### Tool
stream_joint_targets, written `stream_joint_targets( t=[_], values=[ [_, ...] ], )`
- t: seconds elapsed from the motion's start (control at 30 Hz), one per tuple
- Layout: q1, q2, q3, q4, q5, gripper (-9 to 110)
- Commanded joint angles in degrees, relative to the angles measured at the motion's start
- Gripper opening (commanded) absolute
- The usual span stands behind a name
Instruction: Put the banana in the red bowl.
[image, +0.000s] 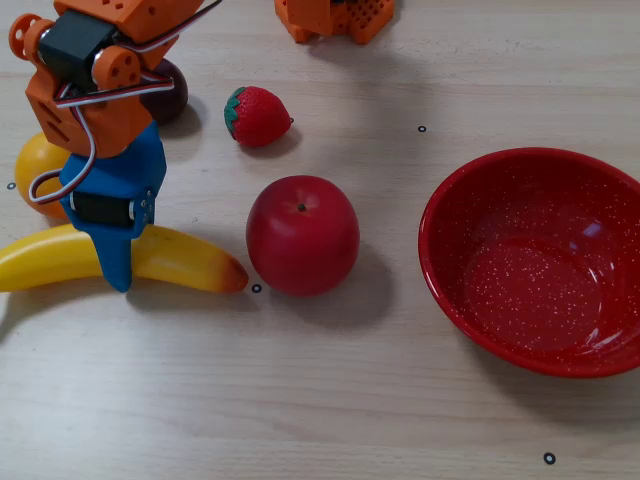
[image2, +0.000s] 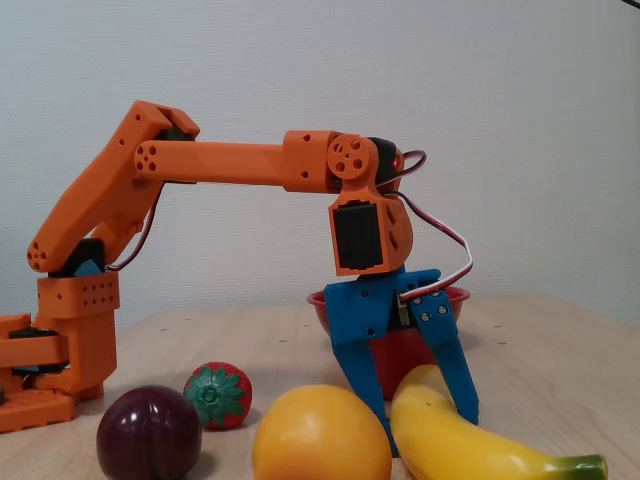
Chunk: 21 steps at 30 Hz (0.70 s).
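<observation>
The banana (image: 180, 260) is seen lying flat on the table (image: 330, 400) at the nine o'clock edge of a fixed view from above, its orange-brown tip pointed toward three o'clock. It is straddled at mid-length by the blue gripper (image: 117, 270), whose fingers are spread and lowered on either side of the fruit in the side-on fixed view (image2: 425, 415); no squeeze is yet shown, and contact with the skin cannot be confirmed. A round orange fruit (image: 38, 165) is crowded close behind the wrist between nine and ten o'clock. Just beyond the banana's tip, the red apple (image: 302, 235) is parked squarely between banana and red bowl (image: 470, 290), which sits well apart at three o'clock. A slip is judged possible: the glossy, curved skin could be twisted out of a narrow grip. If carried low, the banana's long end could be swung into the apple.
</observation>
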Motion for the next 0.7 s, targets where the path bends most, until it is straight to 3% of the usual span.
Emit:
stream_joint_targets(
  t=[0.0,0.67],
  values=[
    [0.9,2.9,-4.0,-1.2,-0.8,0],
    [7.6,23.9,-18.8,6.2,-23.0,0]
  ],
)
